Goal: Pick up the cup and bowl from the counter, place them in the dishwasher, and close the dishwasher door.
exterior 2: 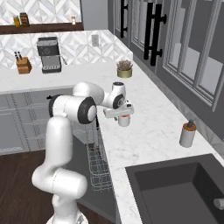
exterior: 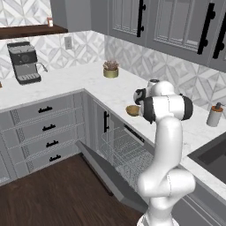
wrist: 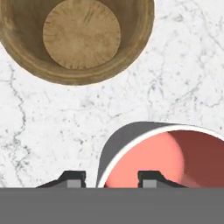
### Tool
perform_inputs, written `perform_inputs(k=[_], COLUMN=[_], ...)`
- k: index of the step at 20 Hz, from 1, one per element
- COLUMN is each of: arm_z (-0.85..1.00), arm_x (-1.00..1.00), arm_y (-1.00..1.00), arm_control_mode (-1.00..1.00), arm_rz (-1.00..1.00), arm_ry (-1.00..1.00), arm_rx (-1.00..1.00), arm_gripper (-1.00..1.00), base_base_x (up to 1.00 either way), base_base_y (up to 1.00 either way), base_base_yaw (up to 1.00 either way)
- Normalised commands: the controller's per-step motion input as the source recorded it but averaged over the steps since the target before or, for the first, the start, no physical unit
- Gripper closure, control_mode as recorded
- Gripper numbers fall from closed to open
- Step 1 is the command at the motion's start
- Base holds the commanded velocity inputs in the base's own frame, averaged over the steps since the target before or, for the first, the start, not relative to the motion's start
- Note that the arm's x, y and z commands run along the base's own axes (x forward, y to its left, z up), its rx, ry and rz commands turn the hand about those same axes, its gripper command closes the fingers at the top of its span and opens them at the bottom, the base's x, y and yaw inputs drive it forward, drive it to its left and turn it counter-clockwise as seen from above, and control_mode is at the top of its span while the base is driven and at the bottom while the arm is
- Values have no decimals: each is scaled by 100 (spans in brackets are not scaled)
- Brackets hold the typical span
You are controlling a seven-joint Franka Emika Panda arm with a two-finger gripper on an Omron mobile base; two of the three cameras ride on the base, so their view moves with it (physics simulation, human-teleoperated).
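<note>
End effector (wrist: 111, 178) fingers straddle the cup (wrist: 175, 153) wall, partly closed; grip unclear. Bowl (wrist: 78, 37) beyond. No legible writing.

An espresso machine (exterior: 24, 62) and a potted plant (exterior: 111, 69) are set by the backsplash. A soap dispenser (exterior 2: 188, 134) is placed near a dark sink (exterior 2: 175, 188).

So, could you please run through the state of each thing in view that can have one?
Dishwasher door: dropped open.
Dishwasher: racks bare where visible.
Cup: upright on the counter, empty, one finger inside its rim and one outside.
Bowl: upright on the counter, empty, apart from the cup.
Hand: down over the cup wall, grip not confirmed.
Sink: empty where visible.
Drawers: shut.
</note>
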Motion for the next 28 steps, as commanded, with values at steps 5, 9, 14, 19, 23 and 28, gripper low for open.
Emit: perform_inputs(k=[5, 9, 14, 19, 23, 28], arm_z=[0, 0, 8, 3, -12, -44], arm_x=[-43, -71, -57, -44, -12, 1], arm_y=[5, 16, 62, 97, 100, 74], arm_control_mode=[-100, -100, -100, -100, -100, -100], arm_rz=[0, 2, 1, 1, 0, -1], arm_ry=[0, 5, 8, 8, 8, 6], arm_rx=[0, 1, 2, 3, 0, 0], arm_gripper=[100, 100, 100, 100, 100, 100], base_base_x=[0, 0, 0, 0, 0, 0], base_base_y=[0, 0, 0, 0, 0, 0], base_base_yaw=[0, 0, 0, 0, 0, 0])
